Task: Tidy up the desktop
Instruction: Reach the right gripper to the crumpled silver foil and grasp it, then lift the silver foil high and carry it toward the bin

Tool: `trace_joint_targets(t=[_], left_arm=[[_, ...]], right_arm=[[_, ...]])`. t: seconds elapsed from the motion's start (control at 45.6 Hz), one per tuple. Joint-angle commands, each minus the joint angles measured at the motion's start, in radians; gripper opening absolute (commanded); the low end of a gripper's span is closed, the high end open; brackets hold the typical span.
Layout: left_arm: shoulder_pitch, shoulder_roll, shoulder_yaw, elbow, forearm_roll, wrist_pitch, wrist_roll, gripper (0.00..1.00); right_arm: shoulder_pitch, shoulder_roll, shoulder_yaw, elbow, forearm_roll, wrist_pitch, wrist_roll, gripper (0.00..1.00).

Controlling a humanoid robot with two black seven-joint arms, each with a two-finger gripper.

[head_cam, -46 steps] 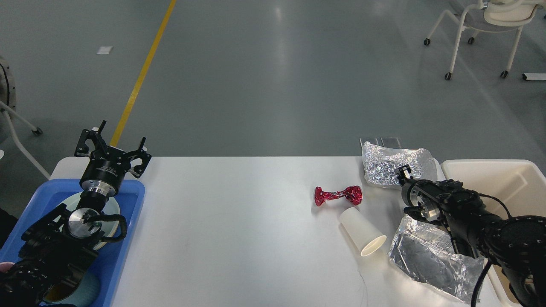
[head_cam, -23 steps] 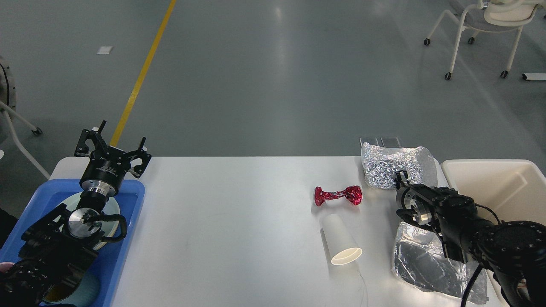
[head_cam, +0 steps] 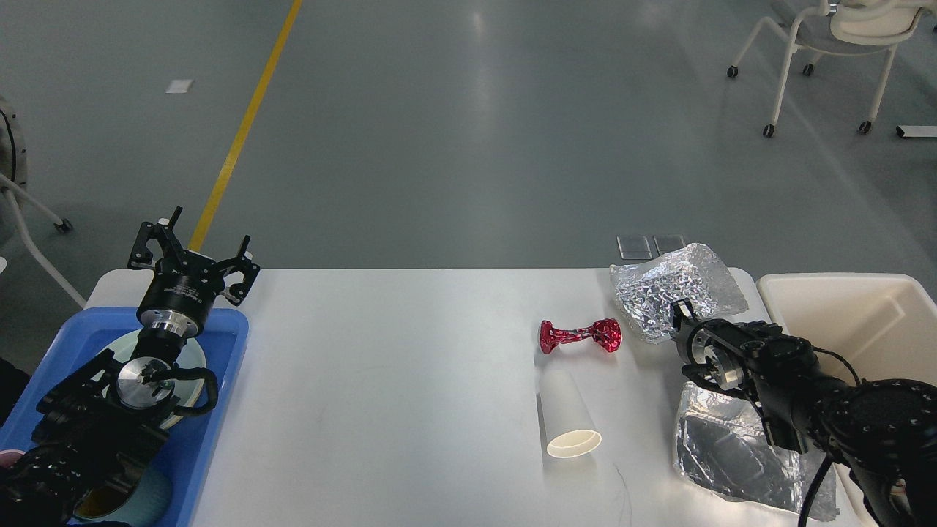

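Foil [head_cam: 677,289] sits at the worktop's [head_cam: 410,380] far right corner, against the right hand [head_cam: 682,313], grip unreadable; the bin [head_cam: 834,287] lies beside. Left hand [head_cam: 192,249] gapes empty.

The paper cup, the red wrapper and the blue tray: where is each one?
paper cup [head_cam: 565,415]: head view, on its white side wall.
red wrapper [head_cam: 580,336]: head view, on its twisted middle.
blue tray [head_cam: 223,366]: head view, on its right rim.

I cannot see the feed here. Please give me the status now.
Left hand open above blue tray. Right hand at crumpled foil, grip unclear. Desktop holds tipped paper cup, red wrapper, second foil.
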Motion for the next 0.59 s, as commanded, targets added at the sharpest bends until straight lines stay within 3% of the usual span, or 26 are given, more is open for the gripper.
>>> trace_joint_targets(t=[0.0,0.263,0.438,0.57], left_arm=[[0.000,0.000,0.000,0.000,-0.001,0.000,0.000,0.99],[0.000,0.000,0.000,0.000,0.001,0.000,0.000,0.99],[0.000,0.000,0.000,0.000,-0.001,0.000,0.000,0.99],[0.000,0.000,0.000,0.000,-0.001,0.000,0.000,0.99]], right_arm=[[0.012,-0.028,-0.004,0.029,-0.003,0.039,-0.001,0.00],[0.213,-0.176,-0.205,0.139,-0.040,0.169,0.001,0.00],[0.552,-0.405,-0.432,0.366,-0.093,0.379,0.001,0.00],[0.917,-0.501,-0.638,0.573,-0.234,0.532,0.008,0.00]])
